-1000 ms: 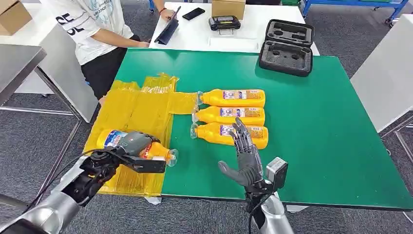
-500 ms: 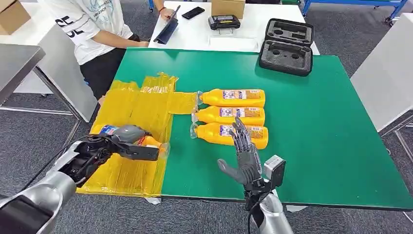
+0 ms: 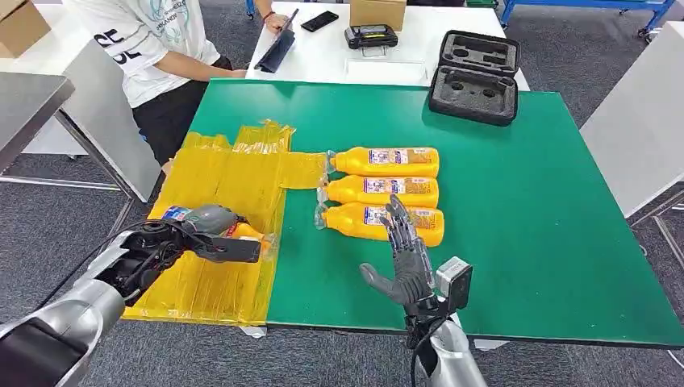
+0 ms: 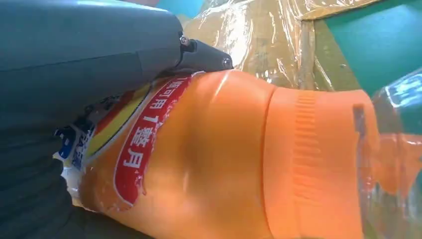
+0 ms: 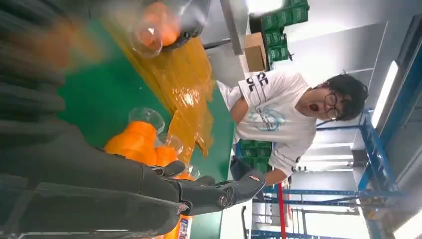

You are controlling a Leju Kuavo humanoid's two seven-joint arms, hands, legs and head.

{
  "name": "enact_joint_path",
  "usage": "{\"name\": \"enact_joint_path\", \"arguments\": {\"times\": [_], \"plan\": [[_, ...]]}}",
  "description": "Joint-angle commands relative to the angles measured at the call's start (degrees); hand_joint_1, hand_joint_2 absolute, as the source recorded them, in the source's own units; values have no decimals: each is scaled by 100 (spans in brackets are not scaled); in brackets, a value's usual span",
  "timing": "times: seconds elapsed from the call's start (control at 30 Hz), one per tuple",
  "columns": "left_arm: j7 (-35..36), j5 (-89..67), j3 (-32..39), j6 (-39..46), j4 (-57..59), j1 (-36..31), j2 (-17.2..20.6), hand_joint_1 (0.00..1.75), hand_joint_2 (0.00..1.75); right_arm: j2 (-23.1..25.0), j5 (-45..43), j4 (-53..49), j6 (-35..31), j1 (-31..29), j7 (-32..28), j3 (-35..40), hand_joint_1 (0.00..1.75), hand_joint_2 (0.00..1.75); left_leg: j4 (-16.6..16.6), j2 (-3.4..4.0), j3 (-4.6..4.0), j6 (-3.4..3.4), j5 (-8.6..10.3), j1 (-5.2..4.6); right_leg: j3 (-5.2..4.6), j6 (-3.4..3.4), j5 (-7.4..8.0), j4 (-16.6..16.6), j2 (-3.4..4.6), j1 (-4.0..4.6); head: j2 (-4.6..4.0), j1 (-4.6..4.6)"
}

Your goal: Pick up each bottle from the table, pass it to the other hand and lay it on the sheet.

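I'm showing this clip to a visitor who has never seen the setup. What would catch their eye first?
Probably the left hand gripping an orange bottle over the crinkled yellow sheet at the green table's left side. Next, the three orange bottles lying in a row mid-table, with the right hand open just in front of them.

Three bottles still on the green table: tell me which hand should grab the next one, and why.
Right. The right hand is open and empty, just in front of the nearest bottle of the row. The left hand is busy gripping a bottle over the yellow sheet.
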Motion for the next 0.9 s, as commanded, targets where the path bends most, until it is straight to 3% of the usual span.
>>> {"name": "enact_joint_path", "arguments": {"times": [0.03, 0.07, 0.1, 0.77, 0.9], "plan": [[13, 67, -305, 13, 596, -72, -92, 37, 175, -141, -20, 427, -82, -221, -20, 162, 0, 175, -6, 6, 16, -3, -4, 1, 15, -4, -2, -7, 6, 2, 0, 0], [-1, 88, -304, 22, 588, -63, -84, 3, 175, -144, -17, 433, -90, -209, -24, 173, 0, 175, -7, 6, 15, -3, -3, 0, 12, -3, -1, -6, 6, 0, 0, 0], [-8, 111, -292, 31, 585, -56, -83, 0, 175, -144, -16, 432, -93, -201, -27, 176, 0, 175, -8, 7, 22, -4, -5, 1, 20, -5, -2, -8, 7, 1, 0, 0], [-60, 354, -371, 103, 542, 96, -116, 0, 175, -137, 40, 312, -164, -96, 33, 172, 0, 175, -9, 5, 19, -2, -5, -3, 16, -3, -3, -8, 5, -2, 0, 0], [-57, 324, -419, 47, 321, 77, 46, 0, 175, -132, 63, 261, -175, -77, 82, 156, 0, 175, -10, 7, 26, -4, -9, -1, 23, -5, -6, -10, 8, 0, 0, 0]]}}
